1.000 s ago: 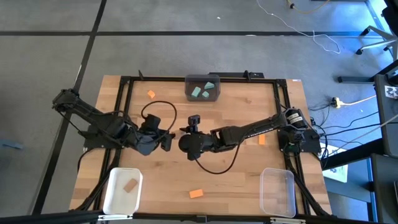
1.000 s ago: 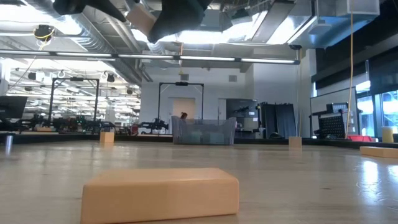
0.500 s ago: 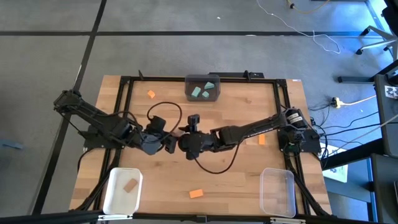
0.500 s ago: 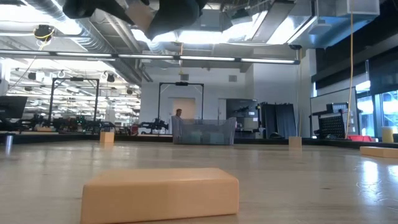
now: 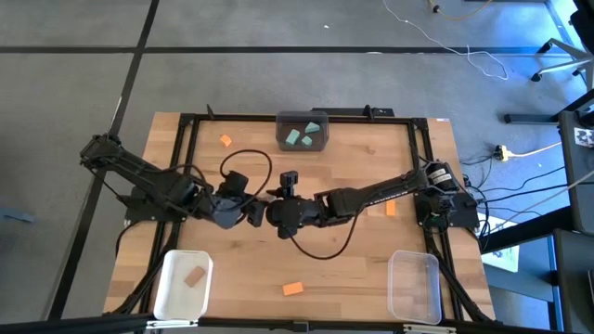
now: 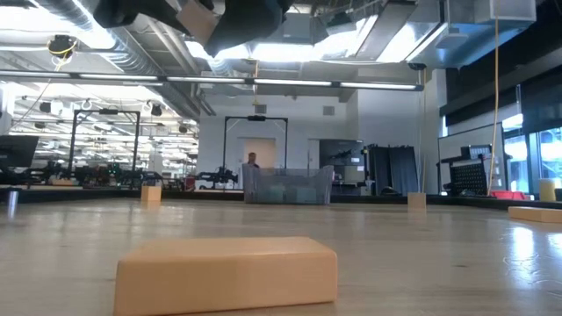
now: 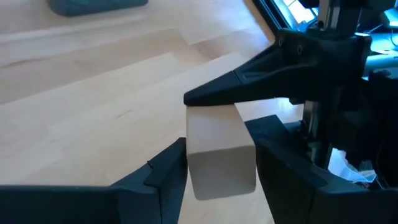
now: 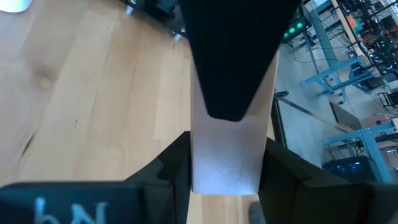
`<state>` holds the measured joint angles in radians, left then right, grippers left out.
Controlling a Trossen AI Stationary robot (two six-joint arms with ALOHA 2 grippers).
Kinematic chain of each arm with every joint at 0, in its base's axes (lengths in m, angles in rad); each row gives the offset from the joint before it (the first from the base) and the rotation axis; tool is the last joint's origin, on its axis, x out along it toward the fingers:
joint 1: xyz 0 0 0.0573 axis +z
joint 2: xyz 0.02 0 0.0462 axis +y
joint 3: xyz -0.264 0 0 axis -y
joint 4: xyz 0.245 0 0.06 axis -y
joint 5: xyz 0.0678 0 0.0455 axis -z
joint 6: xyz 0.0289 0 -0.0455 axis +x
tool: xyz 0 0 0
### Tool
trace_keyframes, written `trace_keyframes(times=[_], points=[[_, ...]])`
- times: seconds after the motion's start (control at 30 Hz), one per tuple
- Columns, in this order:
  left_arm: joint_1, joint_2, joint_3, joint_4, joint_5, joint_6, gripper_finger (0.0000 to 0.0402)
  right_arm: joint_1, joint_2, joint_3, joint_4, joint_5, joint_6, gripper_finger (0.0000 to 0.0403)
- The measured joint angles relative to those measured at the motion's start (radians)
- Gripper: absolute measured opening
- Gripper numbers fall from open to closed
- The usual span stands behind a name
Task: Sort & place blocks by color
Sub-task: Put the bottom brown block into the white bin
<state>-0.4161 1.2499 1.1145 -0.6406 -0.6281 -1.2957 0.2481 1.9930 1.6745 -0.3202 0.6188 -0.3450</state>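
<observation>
A pale tan wood block (image 7: 219, 151) is held above the middle of the table between my two grippers, which meet tip to tip. My left gripper (image 5: 251, 214) comes from the table's left and my right gripper (image 5: 271, 214) from the right; the right is shut on the block and the left is closing on it. The block also shows in the right wrist view (image 8: 225, 155) and at the top of the low view (image 6: 195, 19). In the high view the grippers hide it. Teal blocks (image 5: 299, 135) lie in the dark grey bin (image 5: 320, 141). My left gripper is closing its two fingers on the tan block's two side faces (image 7: 194, 163), at the block's near end. The fingers come slanting down from the table's left and lie along the block, which is lifted clear. My right gripper pinches the same block's other end (image 8: 200, 163) between its two fingers, coming slanting down from the table's right. In the left wrist view its fingers (image 7: 249, 87) stand on the block's other pair of faces, above and below. The block is clear of the table.
A white bin (image 5: 168, 289) with a tan block (image 5: 194, 276) stands at the near left, a clear bin (image 5: 414, 284) at the near right. Orange blocks lie at the far left (image 5: 225, 141), near middle (image 5: 293, 289) and right (image 5: 391, 209). Black cables loop around the grippers.
My left gripper has gone toward the table's right, up to my right gripper and the tan block it holds, and now stands with its fingers around the block. My right gripper has kept still.
</observation>
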Motion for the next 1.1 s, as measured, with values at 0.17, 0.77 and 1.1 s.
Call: trace_keyframes(times=[0.17,0.77,1.1], points=[[0.006,0.026,0.001,-0.002,0.015,0.0,0.0154,0.0,0.0,0.0,-0.001,-0.001,0.0,0.013],[0.008,0.034,0.002,0.002,0.017,0.023,0.0122,0.0,0.001,-0.002,-0.002,0.008,-0.004,0.013],[0.007,0.035,0.002,-0.03,0.021,0.07,0.0122,0.0,0.001,-0.002,0.006,-0.009,-0.004,0.017]])
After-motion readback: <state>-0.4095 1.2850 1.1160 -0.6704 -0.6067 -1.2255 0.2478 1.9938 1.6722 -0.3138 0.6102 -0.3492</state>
